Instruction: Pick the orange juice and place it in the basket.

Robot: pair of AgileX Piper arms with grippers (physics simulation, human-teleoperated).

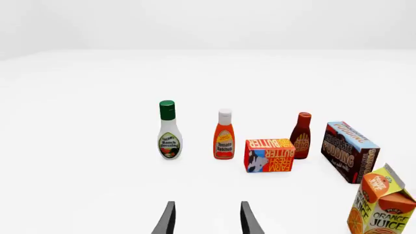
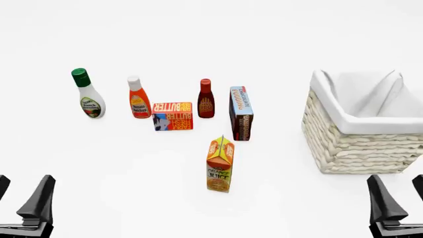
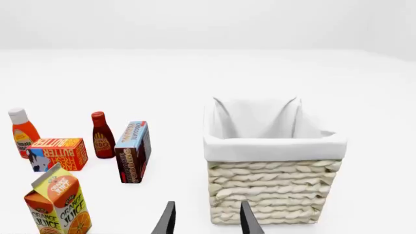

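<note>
The orange juice [image 2: 219,164] is a tall orange and yellow gable-top carton standing upright in the middle of the table, also seen in the left wrist view [image 1: 382,204] and the right wrist view [image 3: 58,202]. The basket [image 2: 360,144], cream wicker with a white cloth lining, stands at the right [image 3: 273,187]. My left gripper [image 2: 23,196] is open at the near left, far from the carton [image 1: 206,218]. My right gripper [image 2: 398,196] is open at the near right, just in front of the basket [image 3: 206,218]. Both hold nothing.
Behind the juice stands a row: ranch dressing bottle [image 2: 86,93], ketchup bottle [image 2: 138,97], butter box [image 2: 172,116], dark sauce bottle [image 2: 206,98] and chocolate pudding box [image 2: 240,113]. The table is plain white.
</note>
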